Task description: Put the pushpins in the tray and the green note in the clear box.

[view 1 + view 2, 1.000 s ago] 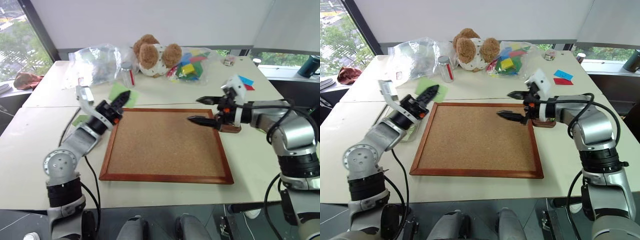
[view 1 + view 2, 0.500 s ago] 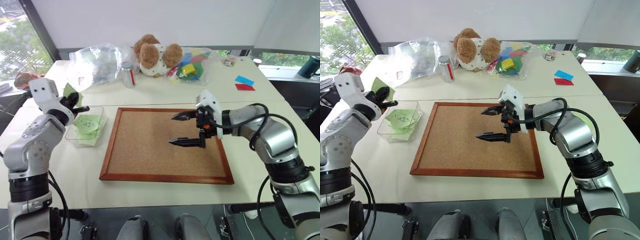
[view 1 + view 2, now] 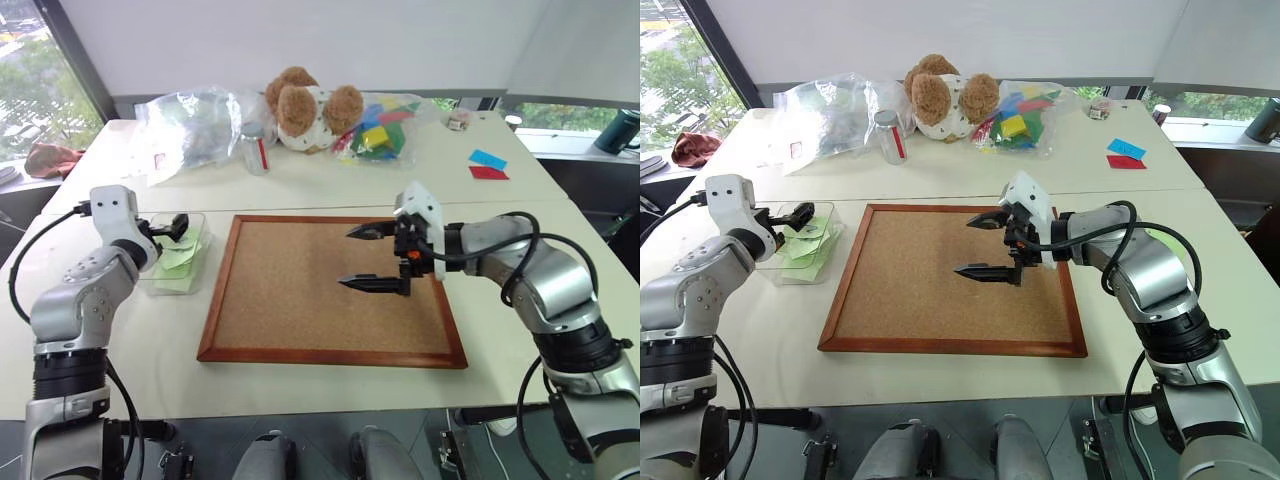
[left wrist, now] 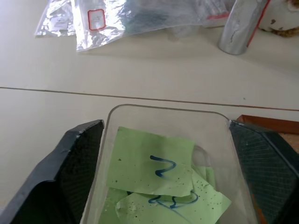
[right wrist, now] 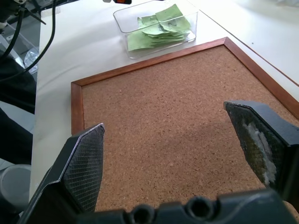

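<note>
The clear box [image 3: 196,262] stands on the table left of the corkboard. Several green notes lie in it, the top green note [image 4: 140,163] bearing a blue squiggle. My left gripper [image 3: 172,226] hovers at the box's far end, open and empty, with one finger [image 4: 77,158] on each side of the box's rim [image 4: 163,111]. My right gripper [image 3: 370,257] hangs open over the corkboard with nothing between its fingers [image 5: 84,163]. The right wrist view also takes in the box [image 5: 140,44] across the board. The pushpins and the tray are out of view.
A wood-framed corkboard [image 3: 330,290] fills the table's middle. At the back sit a large plastic bag [image 3: 195,125], a small jar [image 3: 256,148], a teddy bear [image 3: 310,110] and a bag of coloured blocks [image 3: 385,125]. Blue and red slips [image 3: 486,165] lie at the far right.
My left gripper carried the green note from beyond the corkboard's corner to the box, sank and opened; the note now lies in the box. My right gripper shifted left over the board.
</note>
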